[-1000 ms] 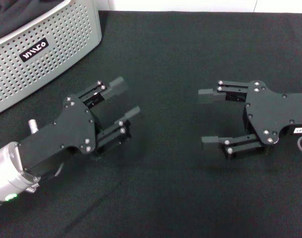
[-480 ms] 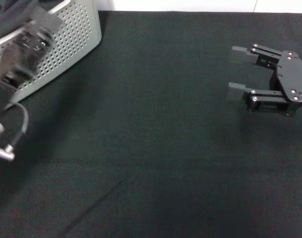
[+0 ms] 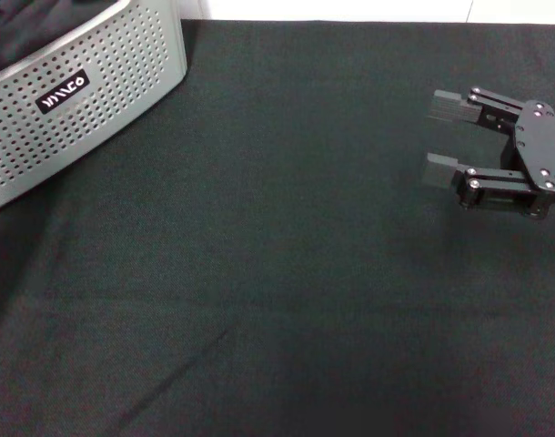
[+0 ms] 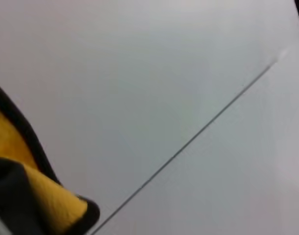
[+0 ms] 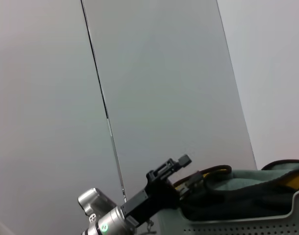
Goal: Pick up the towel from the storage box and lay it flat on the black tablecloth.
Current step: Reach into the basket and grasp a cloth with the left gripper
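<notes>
The storage box, light grey with round holes and a black label, stands at the far left on the black tablecloth. The towel lies bunched in it, grey with yellow showing in the right wrist view. A yellow fold with black trim shows close up in the left wrist view. My left gripper is out of the head view; the right wrist view shows it over the box, at the towel. My right gripper is open and empty, high over the cloth at the right.
A white wall edge runs along the far side of the tablecloth. The storage box takes up the far left corner. The right arm's body sits at the right edge.
My left arm has swung from the middle of the tablecloth up to the storage box and left the head view. My right gripper has drawn back to the right and stayed open.
</notes>
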Tool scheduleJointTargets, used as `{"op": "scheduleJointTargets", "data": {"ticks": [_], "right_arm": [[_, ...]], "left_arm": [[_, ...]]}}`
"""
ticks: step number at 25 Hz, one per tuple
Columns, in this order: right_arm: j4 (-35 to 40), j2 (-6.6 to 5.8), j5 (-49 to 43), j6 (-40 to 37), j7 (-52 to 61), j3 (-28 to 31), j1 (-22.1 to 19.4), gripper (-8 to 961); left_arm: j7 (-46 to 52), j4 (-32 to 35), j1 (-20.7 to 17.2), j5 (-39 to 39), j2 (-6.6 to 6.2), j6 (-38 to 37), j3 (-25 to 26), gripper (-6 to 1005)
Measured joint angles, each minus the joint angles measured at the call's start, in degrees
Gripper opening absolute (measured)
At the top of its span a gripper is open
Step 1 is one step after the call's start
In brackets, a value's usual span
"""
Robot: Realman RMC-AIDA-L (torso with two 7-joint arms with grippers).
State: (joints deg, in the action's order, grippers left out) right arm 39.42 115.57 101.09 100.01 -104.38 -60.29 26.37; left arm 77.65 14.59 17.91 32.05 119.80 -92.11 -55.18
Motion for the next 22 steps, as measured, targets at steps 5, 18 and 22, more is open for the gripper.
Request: {"op": "scheduleJointTargets", "data": {"ticks": [5,18,22], "right_arm": [[-0.2,0.00,-0.1,0.0,0.0,0.0,0.0,857],[-0.9,-0.02,-0.4,0.1,0.1,0.0,-0.2,857],[-1.0,-0.04,-0.4,0.1,0.1,0.0,-0.3,857]], "left_arm": [[5.3,3.7,-1.9,-1.1,0.34,1.5,0.9,613],[19.0,16.0,-4.2,1.0,0.38,10.2,-1.2,608],[22.5,25.7,-8.3,1.3,0.45,16.3,-5.2,608]]}}
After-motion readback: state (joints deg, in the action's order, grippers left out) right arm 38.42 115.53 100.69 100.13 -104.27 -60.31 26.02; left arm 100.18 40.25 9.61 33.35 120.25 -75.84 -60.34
